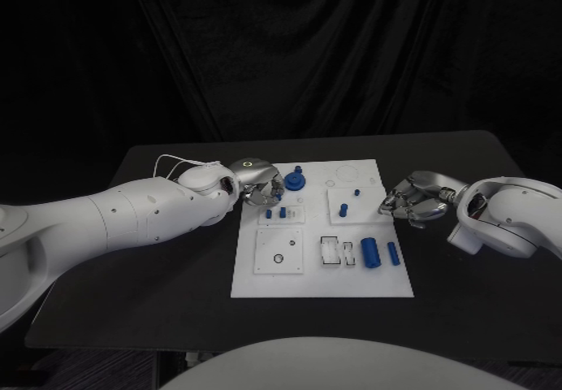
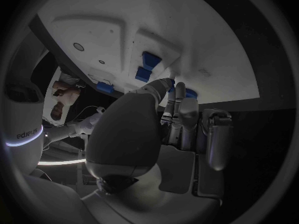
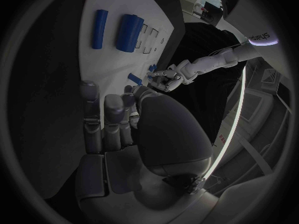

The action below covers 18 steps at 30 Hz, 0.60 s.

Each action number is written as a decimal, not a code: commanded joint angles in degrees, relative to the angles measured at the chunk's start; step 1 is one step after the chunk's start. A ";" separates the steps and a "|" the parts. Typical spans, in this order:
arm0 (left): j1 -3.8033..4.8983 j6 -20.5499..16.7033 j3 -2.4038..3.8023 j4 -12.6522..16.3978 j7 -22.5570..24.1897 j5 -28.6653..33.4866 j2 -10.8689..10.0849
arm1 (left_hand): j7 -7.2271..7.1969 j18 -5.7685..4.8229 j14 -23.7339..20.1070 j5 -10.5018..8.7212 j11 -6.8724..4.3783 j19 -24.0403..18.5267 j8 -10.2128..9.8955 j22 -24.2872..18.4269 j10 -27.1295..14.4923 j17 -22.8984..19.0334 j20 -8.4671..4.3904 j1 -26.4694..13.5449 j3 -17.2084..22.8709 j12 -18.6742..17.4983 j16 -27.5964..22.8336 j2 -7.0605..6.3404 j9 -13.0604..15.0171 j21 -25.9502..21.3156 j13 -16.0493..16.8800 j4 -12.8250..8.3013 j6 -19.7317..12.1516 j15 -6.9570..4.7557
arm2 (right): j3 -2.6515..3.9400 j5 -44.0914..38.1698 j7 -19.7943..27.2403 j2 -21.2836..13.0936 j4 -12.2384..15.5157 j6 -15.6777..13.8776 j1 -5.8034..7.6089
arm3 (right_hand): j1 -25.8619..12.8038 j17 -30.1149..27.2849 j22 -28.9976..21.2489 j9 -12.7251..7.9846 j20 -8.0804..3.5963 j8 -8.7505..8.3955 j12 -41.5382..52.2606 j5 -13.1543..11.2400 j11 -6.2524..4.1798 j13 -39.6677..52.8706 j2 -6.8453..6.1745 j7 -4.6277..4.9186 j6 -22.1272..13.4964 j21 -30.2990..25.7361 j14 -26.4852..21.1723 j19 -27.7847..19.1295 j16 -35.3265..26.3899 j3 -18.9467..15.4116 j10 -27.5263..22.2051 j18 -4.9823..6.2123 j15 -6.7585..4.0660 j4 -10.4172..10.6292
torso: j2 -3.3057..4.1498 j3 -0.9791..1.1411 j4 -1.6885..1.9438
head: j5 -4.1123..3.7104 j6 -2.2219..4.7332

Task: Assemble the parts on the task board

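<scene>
— Which step is in hand on the black desk?

— The left hand hovers over the far-left corner of the task board, its fingers curled down beside the blue gear-like part that stands there; whether they pinch anything cannot be told; the step looks like seating a small part among the short pegs just below the hand.

— And the other arm?

— The right hand waits at the board's right edge, its fingers drawn together on nothing visible; it looks ready to reach for a loose piece.

— What does the next move call for?

— Probably a fine vertical alignment over a hole; the sockets look tight.

— How do the parts look?

— Smooth, rigid, blue; a thick cylinder and a thin rod lie loose on the board's near-right area, beside the rectangular slots; two pegs stand upright toward the right hand.
</scene>
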 commanded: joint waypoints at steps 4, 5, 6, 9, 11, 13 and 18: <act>-0.17 2.97 -0.06 -0.20 -1.59 -0.32 0.14 | -2.17 -0.36 -0.91 -3.49 0.64 6.03 -3.32 15.10 -1.82 -0.97 -0.25 -0.97 -0.47 -1.16 -0.66 -0.48 -1.23 -0.20 -0.27 0.15 -5.33 0.33 | 0.04 0.05 -1.10 -0.03 0.04 0.41 -0.15 | 0.56 -0.04 -0.04 0.08 0.16 0.14 -0.30 0.30 -0.08 -0.07 0.02 0.04 -0.55 -0.27 -0.37 -0.35 -0.30 0.38 -0.52 0.64 -0.09 0.07 | -0.05 0.02 0.00 | 0.07 0.01; -0.18 3.14 -0.06 -0.23 -1.69 -0.32 0.14 | -2.45 -0.36 -0.70 -3.86 0.73 6.03 -3.32 15.10 -2.11 -0.69 -0.21 -1.02 -0.45 -1.29 -0.47 -0.68 -1.62 -0.20 -0.28 0.18 -6.29 0.37 | 0.04 0.05 -1.09 -0.02 0.04 0.41 -0.15 | 0.60 -0.08 -0.06 0.10 0.17 0.13 -0.35 0.30 -0.06 -0.16 0.03 0.07 -0.62 -0.41 -0.43 -0.40 -0.32 0.44 -0.60 0.65 -0.08 0.04 | -0.03 0.00 -0.01 | 0.09 0.01; -0.18 3.23 -0.06 -0.26 -1.74 -0.32 0.13 | -2.45 -0.36 -0.70 -3.86 0.73 6.03 -3.32 15.10 -2.11 -0.69 -0.21 -1.02 -0.45 -1.29 -0.47 -0.68 -1.62 -0.20 -0.28 0.18 -6.29 0.37 | 0.04 0.05 -1.09 -0.01 0.04 0.42 -0.15 | 0.60 -0.08 -0.06 0.10 0.17 0.13 -0.35 0.30 -0.06 -0.16 0.03 0.07 -0.62 -0.41 -0.43 -0.40 -0.32 0.44 -0.60 0.65 -0.08 0.04 | -0.04 0.00 -0.02 | 0.11 0.01; -0.20 3.17 -0.06 -0.32 -1.83 -0.32 0.07 | -4.09 -0.36 -0.17 -6.20 1.09 6.03 -3.29 15.10 -3.28 -0.12 0.15 -1.80 -0.67 -1.69 0.07 -1.57 -3.84 -0.20 -0.21 0.89 -11.48 0.64 | 0.04 0.05 -1.10 0.00 0.02 0.49 -0.15 | 0.60 -0.08 -0.06 0.10 0.17 0.13 -0.35 0.30 -0.06 -0.16 0.03 0.07 -0.62 -0.41 -0.43 -0.40 -0.32 0.44 -0.60 0.65 -0.08 0.04 | -0.02 -0.04 -0.04 | 0.03 0.01; -0.21 2.89 -0.06 -0.36 -1.80 -0.32 0.03 | -4.34 -0.36 -0.28 -6.68 1.22 6.03 -3.29 15.10 -3.44 -0.33 0.22 -2.01 -0.76 -1.69 0.00 -1.72 -4.35 -0.20 -0.14 1.11 -12.35 0.75 | 0.04 0.05 -1.12 -0.01 0.02 0.55 -0.15 | 0.60 -0.08 -0.06 0.10 0.17 0.13 -0.35 0.30 -0.06 -0.16 0.03 0.07 -0.62 -0.41 -0.43 -0.40 -0.32 0.44 -0.60 0.65 -0.08 0.04 | -0.02 -0.05 -0.02 | -0.02 0.01; -0.22 2.64 -0.06 -0.39 -1.79 -0.32 -0.01 | -5.01 -0.36 -0.41 -8.11 1.30 6.03 -3.26 15.10 -3.85 -0.52 0.37 -2.53 -1.16 -1.70 -0.04 -2.05 -5.49 -0.20 0.02 1.66 -14.00 0.81 | 0.04 0.05 -1.12 -0.02 0.02 0.59 -0.15 | 0.60 -0.08 -0.06 0.10 0.17 0.13 -0.35 0.30 -0.06 -0.16 0.03 0.07 -0.62 -0.41 -0.43 -0.40 -0.32 0.44 -0.60 0.65 -0.08 0.04 | -0.02 -0.06 0.00 | -0.06 0.01; -0.24 1.42 -0.06 -0.66 -1.61 -0.32 -0.14 | -5.59 -0.36 -0.90 -9.27 1.53 6.03 -3.24 15.10 -4.41 -1.32 0.47 -3.12 -1.72 -1.67 -0.39 -2.11 -6.97 -0.20 0.29 2.45 -15.64 1.05 | 0.04 0.05 -1.14 -0.04 0.04 0.67 -0.16 | 0.60 -0.08 -0.06 0.10 0.17 0.13 -0.35 0.30 -0.06 -0.16 0.03 0.07 -0.62 -0.41 -0.43 -0.40 -0.32 0.44 -0.60 0.65 -0.08 0.04 | 0.00 -0.06 0.05 | -0.16 0.01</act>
